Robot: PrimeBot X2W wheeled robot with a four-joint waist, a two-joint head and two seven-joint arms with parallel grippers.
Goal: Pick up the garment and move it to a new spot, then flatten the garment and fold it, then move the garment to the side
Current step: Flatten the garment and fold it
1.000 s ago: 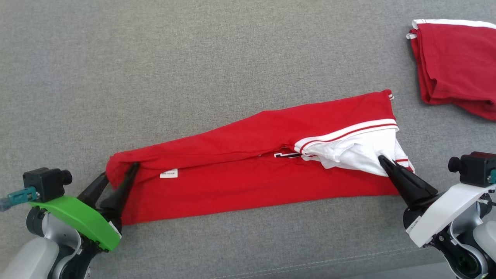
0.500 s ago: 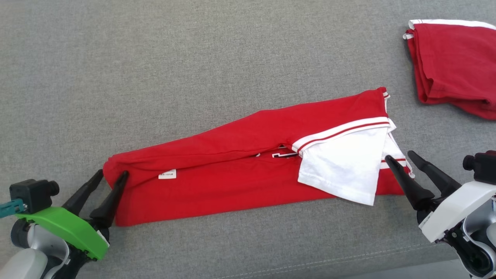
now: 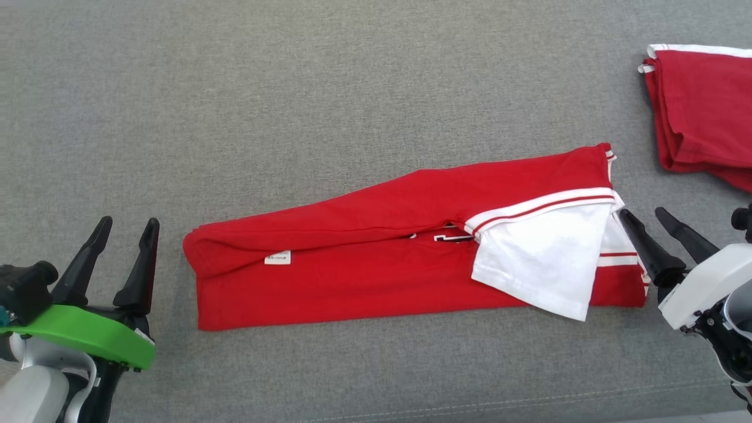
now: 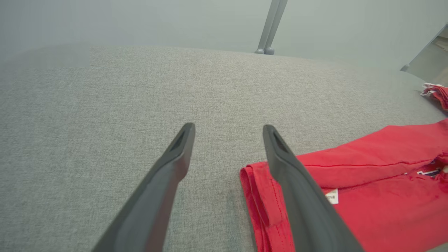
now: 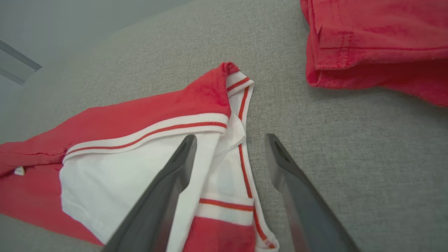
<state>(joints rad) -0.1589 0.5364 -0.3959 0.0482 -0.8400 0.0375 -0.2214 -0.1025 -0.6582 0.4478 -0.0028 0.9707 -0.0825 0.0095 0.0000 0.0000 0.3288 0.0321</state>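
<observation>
**A:** While the grey cushion (image 3: 294, 88) takes up most of the scene, where does the garment (image 3: 376, 276) lie on it?

**B:** Near the middle. It is folded into a long red band, and its right end sits a little farther from the robot than its left.

**A:** What comes next in size?

**B:** A second red garment (image 3: 705, 111), folded, well apart beyond the garment's right end. After that comes the white sleeve (image 3: 540, 264), which lies flat over the garment's right part.

**A:** And the grippers?

**B:** The left gripper (image 3: 130, 222) stands clear of the garment's left end, fingers spread and empty. The right gripper (image 3: 641, 211) is just beside the garment's right end, jaws apart, holding nothing.

**A:** Anything smaller?

**B:** A white label (image 3: 277, 257), on the garment towards its left end.
</observation>
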